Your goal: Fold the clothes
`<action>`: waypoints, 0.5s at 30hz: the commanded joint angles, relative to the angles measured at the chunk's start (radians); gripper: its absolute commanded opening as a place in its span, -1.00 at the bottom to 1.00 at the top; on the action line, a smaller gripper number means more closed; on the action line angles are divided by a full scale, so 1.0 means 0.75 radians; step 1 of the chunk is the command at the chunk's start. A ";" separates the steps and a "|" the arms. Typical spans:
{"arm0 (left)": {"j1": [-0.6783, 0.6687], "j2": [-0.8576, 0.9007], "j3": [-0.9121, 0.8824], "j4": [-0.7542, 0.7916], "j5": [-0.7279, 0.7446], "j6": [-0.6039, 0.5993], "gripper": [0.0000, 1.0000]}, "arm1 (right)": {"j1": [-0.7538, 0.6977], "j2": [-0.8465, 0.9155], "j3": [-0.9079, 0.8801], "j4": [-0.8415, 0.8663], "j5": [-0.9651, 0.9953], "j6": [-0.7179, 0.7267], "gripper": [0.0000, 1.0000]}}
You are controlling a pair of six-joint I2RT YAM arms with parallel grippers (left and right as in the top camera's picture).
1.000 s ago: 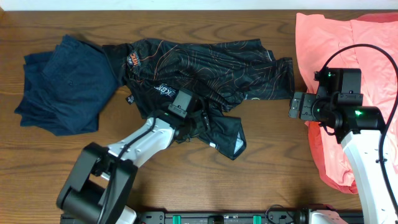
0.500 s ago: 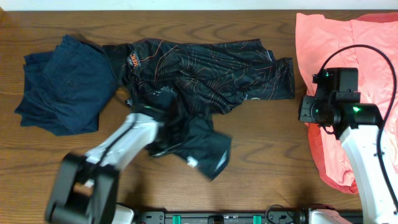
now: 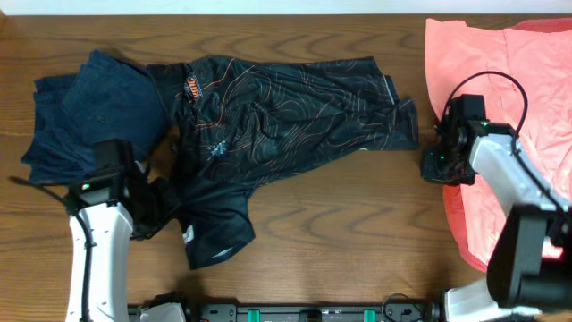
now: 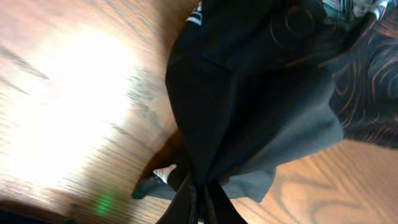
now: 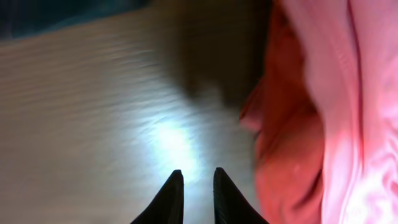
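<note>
A black shirt point(image 3: 277, 107) with orange contour lines lies spread across the middle of the table, and one corner point(image 3: 219, 237) reaches toward the front edge. My left gripper point(image 3: 154, 215) is at its lower left edge, shut on a bunched fold of the black shirt point(image 4: 249, 118). The cloth runs straight into the left gripper point(image 4: 202, 194). My right gripper point(image 3: 431, 166) hovers over bare wood between the shirt's right sleeve and the coral clothes point(image 3: 509, 107). In the right wrist view the right gripper point(image 5: 196, 175) shows a narrow gap with nothing in it, and the coral clothes point(image 5: 323, 112) lie just to its right.
A navy garment point(image 3: 85, 116) lies crumpled at the far left, partly under the black shirt's collar end. The coral pile covers the table's right side down to the front. Bare wooden table point(image 3: 357, 224) shows in front of the shirt.
My left gripper shut on the shirt and dragged its bunched lower part left, so the shirt now lies flatter. The right arm came down beside the shirt's sleeve and its jaws narrowed.
</note>
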 commanded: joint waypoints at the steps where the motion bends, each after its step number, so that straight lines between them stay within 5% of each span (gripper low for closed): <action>1: 0.069 -0.004 0.003 -0.008 -0.009 0.047 -0.88 | -0.131 0.089 0.004 0.051 0.106 0.005 -0.67; 8: 0.175 -0.004 0.003 -0.009 -0.008 0.046 -0.88 | -0.462 0.129 0.030 0.142 0.112 0.124 -0.42; 15: 0.174 -0.003 0.003 -0.008 0.008 0.045 -0.88 | -0.519 0.073 0.132 0.095 -0.795 -0.126 -0.16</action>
